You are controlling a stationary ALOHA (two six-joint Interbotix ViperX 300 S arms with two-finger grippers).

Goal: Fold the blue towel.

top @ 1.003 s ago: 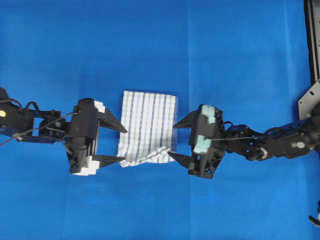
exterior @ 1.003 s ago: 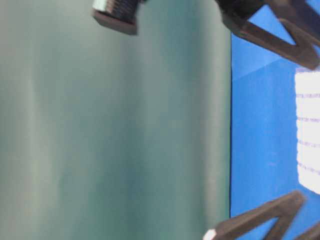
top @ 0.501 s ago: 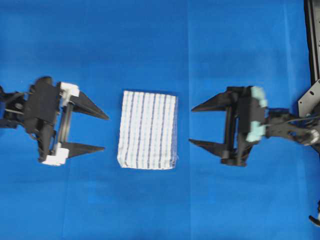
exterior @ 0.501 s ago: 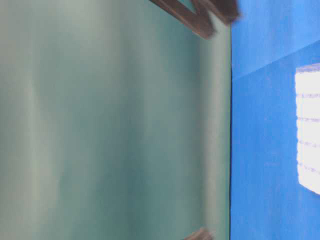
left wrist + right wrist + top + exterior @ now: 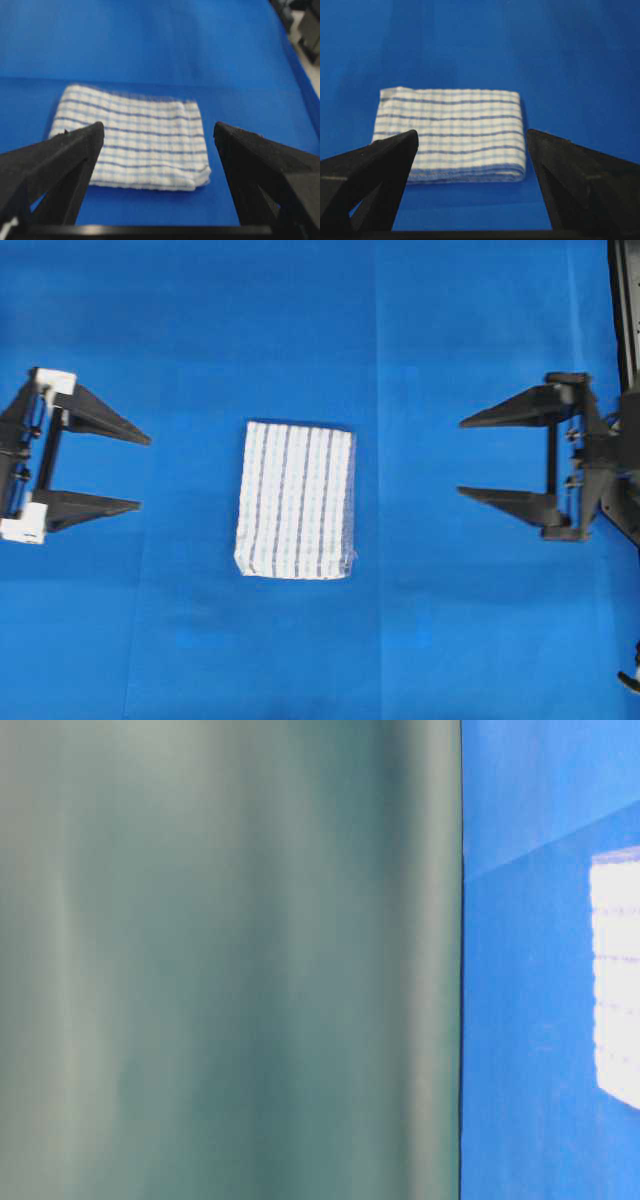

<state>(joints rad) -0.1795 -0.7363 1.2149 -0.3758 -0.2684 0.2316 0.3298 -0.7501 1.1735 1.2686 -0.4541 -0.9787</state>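
Left tool [image 5: 145, 472] and right tool [image 5: 460, 457] gape (facing inward).

Towel [image 5: 295, 500] lies flat on the bench [image 5: 300, 330], folded, near the middle of my overhead view. Left hand [image 5: 140, 472] sits far left, well apart from the towel, fingers pointing toward it. Right hand [image 5: 462, 458] sits far right, likewise well apart and facing it. Towel lies between the two hands. Each wrist view has it ahead, between the fingers.

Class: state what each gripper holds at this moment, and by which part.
Nothing is held. The left gripper and right gripper have open jaws, apart from the folded blue-striped white towel.
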